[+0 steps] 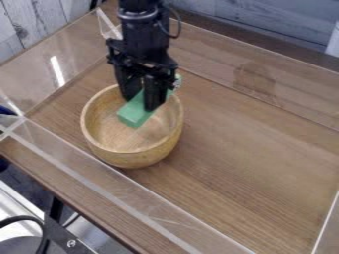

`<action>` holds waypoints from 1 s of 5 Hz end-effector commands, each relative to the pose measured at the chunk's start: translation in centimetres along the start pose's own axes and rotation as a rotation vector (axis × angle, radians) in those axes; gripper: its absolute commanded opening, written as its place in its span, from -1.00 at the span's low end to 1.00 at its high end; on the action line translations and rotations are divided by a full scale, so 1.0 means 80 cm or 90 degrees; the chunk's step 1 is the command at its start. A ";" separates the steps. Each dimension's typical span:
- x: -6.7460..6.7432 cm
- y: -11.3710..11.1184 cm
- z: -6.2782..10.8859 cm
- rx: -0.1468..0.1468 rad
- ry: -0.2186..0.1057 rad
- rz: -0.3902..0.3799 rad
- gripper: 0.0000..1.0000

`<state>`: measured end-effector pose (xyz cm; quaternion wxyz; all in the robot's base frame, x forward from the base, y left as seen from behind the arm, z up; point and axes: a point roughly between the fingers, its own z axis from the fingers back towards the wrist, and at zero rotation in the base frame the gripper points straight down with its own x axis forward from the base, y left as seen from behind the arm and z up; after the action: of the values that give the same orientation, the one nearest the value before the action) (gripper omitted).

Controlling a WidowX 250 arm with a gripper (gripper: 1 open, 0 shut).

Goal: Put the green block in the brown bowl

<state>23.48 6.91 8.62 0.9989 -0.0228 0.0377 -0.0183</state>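
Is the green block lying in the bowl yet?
Not yet. The green block hangs tilted over the bowl, pinched in the shut gripper. Nothing else shows inside the bowl.

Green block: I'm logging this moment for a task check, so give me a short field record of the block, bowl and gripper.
block: green block, tilted, held above the bowl's hollow
bowl: brown bowl, upright on the wooden table, nothing seen inside it
gripper: gripper pointing down, shut on the block
contact: block not resting in the bowl
task state: block not yet released
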 end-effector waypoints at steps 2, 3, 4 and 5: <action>-0.015 0.024 -0.004 0.027 -0.020 0.002 -1.00; -0.018 0.029 -0.011 0.027 -0.015 0.003 -1.00; -0.018 0.030 -0.014 0.026 -0.012 0.002 -1.00; -0.019 0.029 -0.015 0.025 -0.011 0.003 -1.00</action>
<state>21.66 8.91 6.80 0.9989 -0.0095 0.0417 -0.0189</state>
